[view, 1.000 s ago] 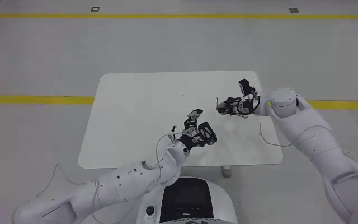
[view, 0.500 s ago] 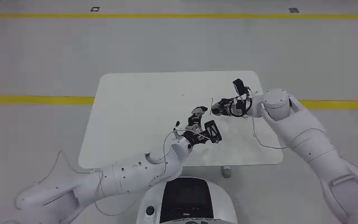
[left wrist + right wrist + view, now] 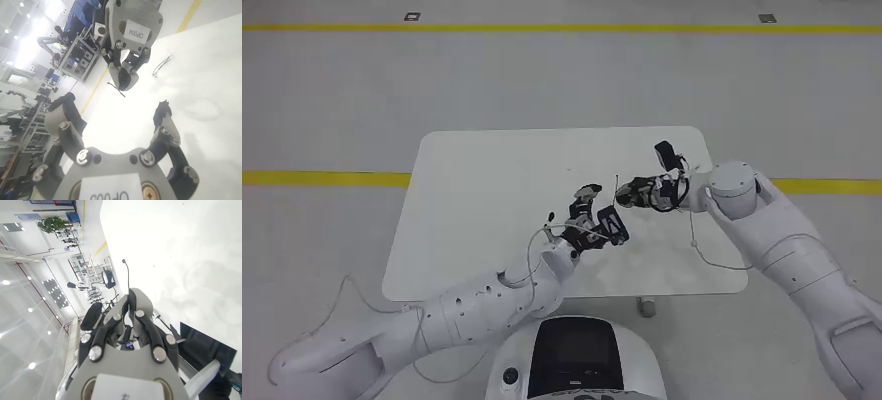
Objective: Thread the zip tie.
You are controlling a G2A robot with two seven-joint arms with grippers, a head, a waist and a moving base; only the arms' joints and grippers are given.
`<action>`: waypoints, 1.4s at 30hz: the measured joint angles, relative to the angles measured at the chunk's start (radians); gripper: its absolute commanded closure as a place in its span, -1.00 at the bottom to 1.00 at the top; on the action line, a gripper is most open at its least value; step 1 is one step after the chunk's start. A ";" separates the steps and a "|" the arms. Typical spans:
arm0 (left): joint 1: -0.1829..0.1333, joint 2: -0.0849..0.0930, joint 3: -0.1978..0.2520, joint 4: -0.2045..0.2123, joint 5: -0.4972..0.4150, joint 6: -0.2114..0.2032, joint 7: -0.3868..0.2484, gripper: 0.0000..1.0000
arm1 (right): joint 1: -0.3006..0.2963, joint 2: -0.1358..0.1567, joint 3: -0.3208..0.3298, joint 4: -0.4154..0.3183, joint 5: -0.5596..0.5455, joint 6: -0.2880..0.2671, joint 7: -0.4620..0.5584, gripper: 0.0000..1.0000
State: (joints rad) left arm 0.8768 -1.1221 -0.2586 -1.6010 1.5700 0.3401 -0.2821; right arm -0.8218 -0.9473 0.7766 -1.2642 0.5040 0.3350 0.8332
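The right tool [image 3: 130,295] has its two fingers pressed fully together on a thin black plastic zip tie [image 3: 128,275]. The strip is pinched between the grey fingertips. One part of it, which ends in a small square head, sticks out free past the tips. In the left wrist view the same zip tie [image 3: 116,89] crosses under the tip of the right tool [image 3: 123,84], with a short piece showing on each side, and it touches nothing else.

The left tool [image 3: 113,108] is wide open. Its two dark-padded fingers [image 3: 63,111] stand well apart and there is nothing between them. It faces the right tool and is near it, but they do not touch.

In the top view both are held above the right middle part of the white counter with rounded corners [image 3: 492,200]. The left tool [image 3: 592,215] is just to the left of the right tool [image 3: 627,193] and a little nearer. The zip tie [image 3: 617,186] is between them, off the surface.

A small bunch of thin dark strips [image 3: 162,64] lies flat on the counter, beyond the right tool. I cannot tell if these are also zip ties.
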 measured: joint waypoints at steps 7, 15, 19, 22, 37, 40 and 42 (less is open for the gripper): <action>0.038 -0.014 -0.041 0.011 0.000 -0.002 0.029 -1.00 | -0.007 -0.003 0.011 -0.009 -0.008 0.005 0.016 1.00; 0.037 -0.014 -0.040 0.011 0.000 -0.003 0.029 -1.00 | -0.007 -0.003 0.011 -0.009 -0.008 0.005 0.015 1.00; 0.052 -0.016 -0.056 0.015 -0.001 -0.015 0.045 -1.00 | -0.026 -0.004 0.020 -0.022 -0.006 -0.005 -0.016 1.00; 0.067 -0.020 -0.074 0.020 0.000 -0.018 0.053 -1.00 | -0.042 -0.004 0.039 -0.031 0.003 -0.008 -0.031 1.00; 0.086 -0.030 -0.102 0.034 0.000 -0.033 0.076 -1.00 | -0.088 -0.001 0.079 -0.059 0.010 -0.033 -0.066 1.00; 0.087 -0.031 -0.103 0.035 0.000 -0.034 0.079 -0.90 | -0.101 0.000 0.093 -0.070 0.005 -0.033 -0.072 1.00; 0.087 -0.031 -0.101 0.037 0.000 -0.034 0.080 -0.40 | -0.109 0.001 0.101 -0.076 0.000 -0.030 -0.073 1.00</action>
State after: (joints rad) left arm 0.9634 -1.1533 -0.3596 -1.5640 1.5700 0.3062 -0.2020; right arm -0.9304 -0.9464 0.8776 -1.3398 0.5036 0.3054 0.7603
